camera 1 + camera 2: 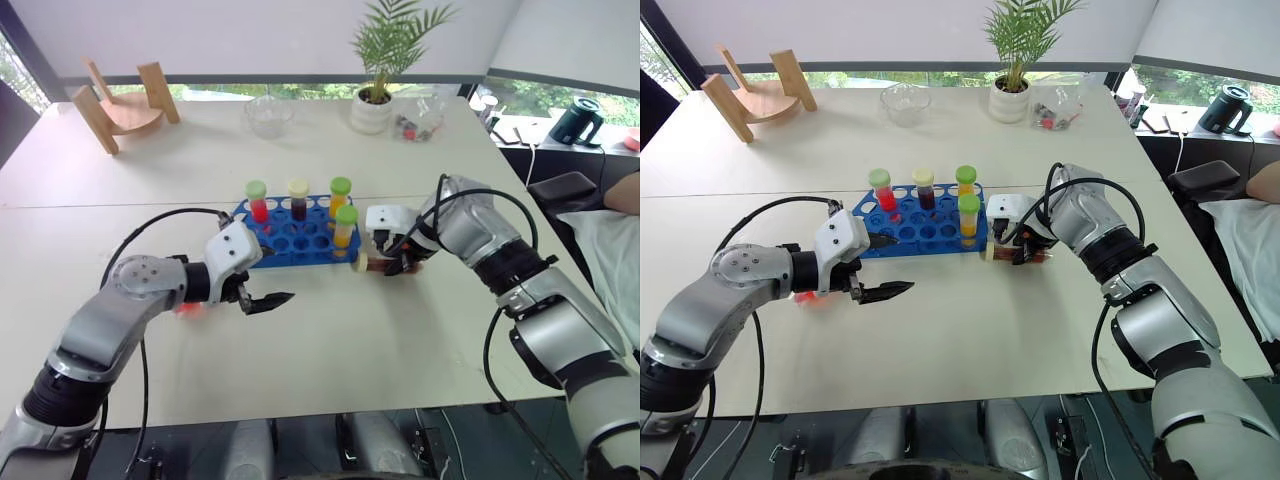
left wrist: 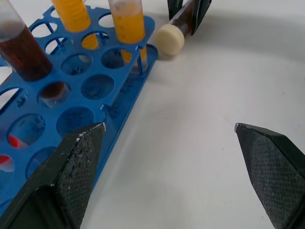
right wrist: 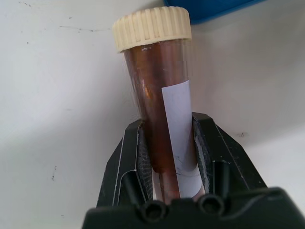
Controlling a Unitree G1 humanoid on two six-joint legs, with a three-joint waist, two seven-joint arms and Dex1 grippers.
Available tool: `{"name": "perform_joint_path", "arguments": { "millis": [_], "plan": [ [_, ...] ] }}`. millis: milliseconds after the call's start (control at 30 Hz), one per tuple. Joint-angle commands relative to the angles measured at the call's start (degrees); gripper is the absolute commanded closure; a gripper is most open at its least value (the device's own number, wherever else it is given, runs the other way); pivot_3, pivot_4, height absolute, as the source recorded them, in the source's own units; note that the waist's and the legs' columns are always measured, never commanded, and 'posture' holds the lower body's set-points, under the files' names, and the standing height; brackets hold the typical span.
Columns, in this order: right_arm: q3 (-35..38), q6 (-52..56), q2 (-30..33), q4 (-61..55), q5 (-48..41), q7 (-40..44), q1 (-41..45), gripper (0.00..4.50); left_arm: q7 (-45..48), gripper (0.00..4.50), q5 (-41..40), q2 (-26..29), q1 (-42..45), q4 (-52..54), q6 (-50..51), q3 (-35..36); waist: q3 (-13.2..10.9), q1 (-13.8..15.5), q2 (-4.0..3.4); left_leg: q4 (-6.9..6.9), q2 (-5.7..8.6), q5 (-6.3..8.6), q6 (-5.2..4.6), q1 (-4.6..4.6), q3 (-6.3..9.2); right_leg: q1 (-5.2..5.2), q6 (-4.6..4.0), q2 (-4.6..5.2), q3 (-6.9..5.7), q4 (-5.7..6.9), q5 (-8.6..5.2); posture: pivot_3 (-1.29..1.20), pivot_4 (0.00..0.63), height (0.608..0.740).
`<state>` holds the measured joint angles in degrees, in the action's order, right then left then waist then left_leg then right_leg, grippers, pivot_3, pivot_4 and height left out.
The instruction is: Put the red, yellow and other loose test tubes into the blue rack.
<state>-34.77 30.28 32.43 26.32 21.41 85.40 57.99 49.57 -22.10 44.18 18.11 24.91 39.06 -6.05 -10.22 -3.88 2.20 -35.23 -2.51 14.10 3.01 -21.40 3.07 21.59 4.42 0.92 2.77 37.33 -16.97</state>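
Note:
The blue rack (image 1: 290, 238) stands mid-table with several capped tubes upright in it: a red one (image 1: 258, 201), a dark brown one (image 1: 298, 199) and two yellow-orange ones (image 1: 341, 196). My right gripper (image 3: 167, 128) is shut on a loose dark brown test tube (image 3: 157, 95) with a cream cap (image 2: 170, 39). The tube lies about level just right of the rack's near corner, cap toward the rack. I cannot tell whether it touches the table. My left gripper (image 1: 262, 300) hangs open in front of the rack, nothing between its fingers (image 2: 78, 160).
A red-orange patch (image 1: 188, 308) shows under my left wrist; what it is I cannot tell. At the back stand a wooden stand (image 1: 120, 105), a glass bowl (image 1: 268, 114), a potted plant (image 1: 375, 100) and a clear bag (image 1: 420, 120). A person (image 1: 622, 195) sits at the right.

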Motion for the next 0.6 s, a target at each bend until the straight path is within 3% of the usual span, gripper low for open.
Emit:
{"name": "perform_joint_path", "arguments": {
  "millis": [33, 100, 233, 300, 400, 500, 600],
  "plan": [
    [1.56, -2.69, 0.83, -3.7, -2.86, 0.74, -3.8, 3.7, -0.06, 0.0, -0.66, 0.81, -0.58, 1.84, -0.16, 2.28, -0.01, 0.0, -0.01, 0.0, 0.0, 0.0, 0.0, -0.01, 0.0, 0.01, 0.0, 0.0, 0.0, 0.0, 0.0, 0.0, 0.15, 0.74],
    [6.02, -3.91, 3.33, -9.71, -6.72, 2.35, -5.75, 3.7, 0.56, 0.0, -1.79, 1.66, -1.81, 1.84, 0.01, 4.31, -0.11, 0.14, -0.16, 0.01, -0.01, 0.0, 0.0, -0.08, 0.0, 0.06, -0.01, 0.0, 0.0, 0.0, -0.01, 0.0, 0.15, 0.74],
    [22.98, 1.7, 3.66, -31.72, -27.49, 5.44, -12.52, 3.7, 3.12, 0.0, -6.03, 2.78, -3.38, -0.85, 0.12, 10.11, -0.47, 0.49, -0.73, -0.04, -0.03, -0.02, 0.01, -0.9, -0.05, 0.93, 0.02, 0.0, 0.02, 0.16, 0.01, 0.0, 0.15, 0.74],
    [29.35, 9.66, -0.46, -40.71, -33.83, -1.33, -14.61, 3.7, 4.83, 0.0, -7.89, 3.9, -3.25, -3.12, 0.41, 13.07, -0.65, 0.42, -0.98, -0.1, -0.03, -0.07, 0.09, -1.23, -0.03, 1.33, 0.02, -0.02, 0.05, 0.4, 0.02, 0.0, 0.15, 0.74],
    [35.38, 17.04, -11.52, -49.51, -38.58, -17.24, -16.52, 3.7, 7.85, 0.0, -9.78, 6.89, -2.04, -7.14, 0.91, 16.42, -0.71, 0.46, -1.05, -0.06, -0.05, -0.24, 0.38, -1.33, -0.03, 1.64, -0.01, -0.06, 0.07, 0.73, 0.0, 0.0, 0.15, 0.74],
    [37.91, 14.46, -24.1, -52.86, -38.81, -33.18, -19.32, 3.7, 11.0, 0.0, -8.7, 10.53, -0.16, -11.34, -0.25, 15.79, -0.75, 0.57, -1.12, -0.06, -0.06, -0.32, 0.54, -1.29, 0.05, 1.62, -0.12, -0.1, -0.01, 0.81, 0.05, 0.0, 0.15, 0.74],
    [33.88, 4.16, -33.85, -50.25, -32.71, -47.59, -25.09, 3.7, 13.83, 0.0, -8.82, 12.8, 2.41, -14.28, -0.09, 14.66, -0.74, 1.1, -1.1, -0.05, -0.04, -0.43, 0.72, -1.3, -0.01, 1.64, -0.13, -0.08, 0.02, 0.81, 0.06, 0.0, 0.15, 0.74]
  ]
}}
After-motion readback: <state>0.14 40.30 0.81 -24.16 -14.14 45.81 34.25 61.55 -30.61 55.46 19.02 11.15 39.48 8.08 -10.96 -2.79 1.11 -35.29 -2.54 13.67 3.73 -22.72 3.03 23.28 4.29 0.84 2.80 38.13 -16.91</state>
